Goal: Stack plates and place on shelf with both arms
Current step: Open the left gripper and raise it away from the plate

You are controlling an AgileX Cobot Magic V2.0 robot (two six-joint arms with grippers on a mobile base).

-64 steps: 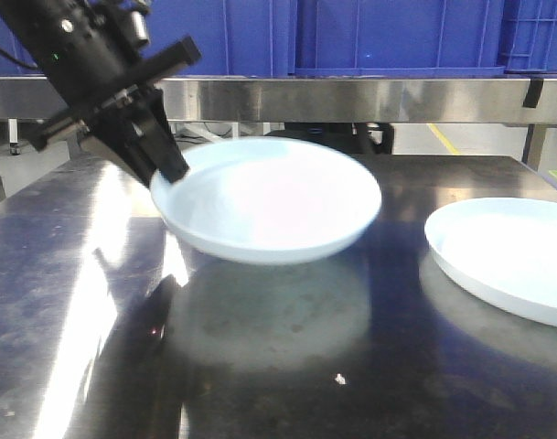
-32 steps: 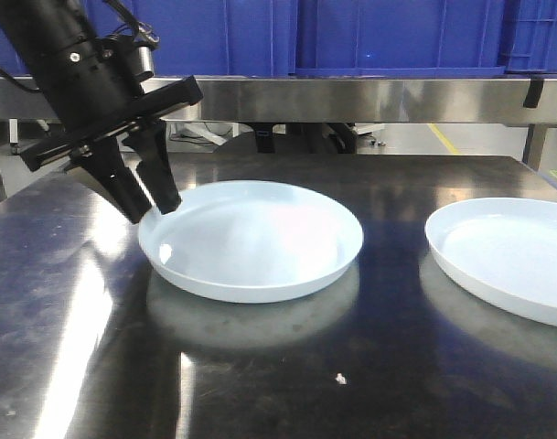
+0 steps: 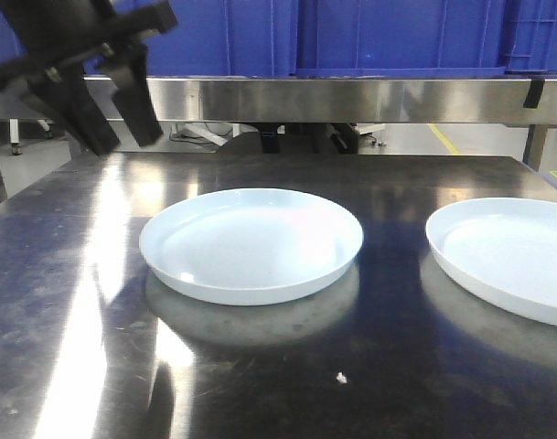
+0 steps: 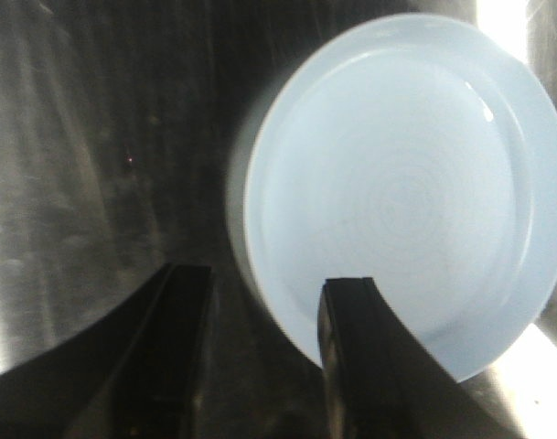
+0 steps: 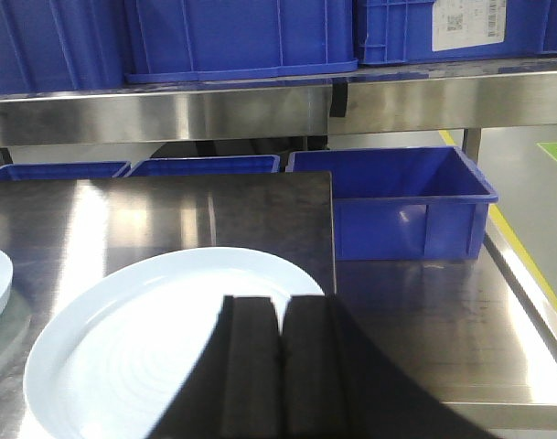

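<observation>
Since a moment ago, the left pincer [image 3: 124, 139] has let go of the plate it was holding by the rim and has gone up and back. Now it hangs in the air over the far left part of the counter [image 3: 77, 320]. Its two black fingers [image 4: 182, 357] are spread wide apart with nothing between them. From the left wrist view, the pincer [image 4: 267, 277] looks straight down, with the near edge of the plate just below it.

That left plate [image 3: 251, 242] now lies flat on the counter, no longer tipped up. It is round, pale bluish-white and shiny, with a low rim, and faint rings show in its middle [image 4: 397, 183].

The right pincer [image 5: 280, 311] has its two fingers pressed together, and they pinch nothing. It sits above the near side of the right plate [image 5: 141, 338]. I cannot tell if it touches the plate.

The right plate [image 3: 511, 256] also lies flat on the counter. It is well apart from the left plate, with dark bare counter between them. The two plates are not stacked.

Behind the counter runs a long steel shelf [image 3: 351, 96]. Big blue crates [image 3: 397, 37] stand on top of it. Under the shelf, beyond the counter's far edge, sits an open blue bin [image 5: 388, 201].
</observation>
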